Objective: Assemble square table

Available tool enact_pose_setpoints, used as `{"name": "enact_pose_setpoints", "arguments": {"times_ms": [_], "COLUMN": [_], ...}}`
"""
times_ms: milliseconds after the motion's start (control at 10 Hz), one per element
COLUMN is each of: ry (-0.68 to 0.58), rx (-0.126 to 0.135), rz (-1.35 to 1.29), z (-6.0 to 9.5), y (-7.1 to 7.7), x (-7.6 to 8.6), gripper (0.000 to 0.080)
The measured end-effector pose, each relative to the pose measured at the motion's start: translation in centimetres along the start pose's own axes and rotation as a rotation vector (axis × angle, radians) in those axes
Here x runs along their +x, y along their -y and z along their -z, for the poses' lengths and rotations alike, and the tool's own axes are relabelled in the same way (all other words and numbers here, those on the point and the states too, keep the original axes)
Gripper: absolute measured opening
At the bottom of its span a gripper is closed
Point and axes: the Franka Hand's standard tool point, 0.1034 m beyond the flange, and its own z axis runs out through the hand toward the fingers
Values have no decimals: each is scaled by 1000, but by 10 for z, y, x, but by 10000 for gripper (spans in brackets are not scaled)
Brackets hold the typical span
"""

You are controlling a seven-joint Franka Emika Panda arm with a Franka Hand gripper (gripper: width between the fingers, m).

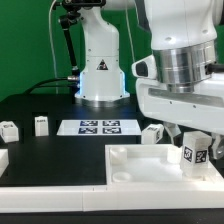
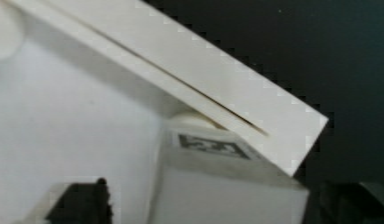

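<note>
The square table's white slab lies hollow face up at the front of the table, and its rim crosses the wrist view. My gripper is low over the slab's corner at the exterior view's right. A white tagged leg stands between my fingers in that corner; it also shows in the wrist view. One dark finger stands apart from the leg with a gap showing, so the jaws look open around it. Three more legs show: two at the left and one behind the slab.
The marker board lies flat behind the slab, in front of the robot's white base. Part of a white piece shows at the exterior view's left edge. The tabletop is black.
</note>
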Motion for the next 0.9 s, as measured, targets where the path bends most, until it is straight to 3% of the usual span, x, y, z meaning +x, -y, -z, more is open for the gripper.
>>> {"name": "enact_pose_setpoints", "arguments": {"times_ms": [100,200,500,700,900], "ry": [-25,-46,-48,-107,-130], "rx": [1,11,1,-46,-45], "rz": [199,237,483,891,930], "z": [1,1,0,5,3], "y": [3,5,3,4,5], "x": [1,-2,-1,5,6], "gripper": [630,644,649,649,649]}}
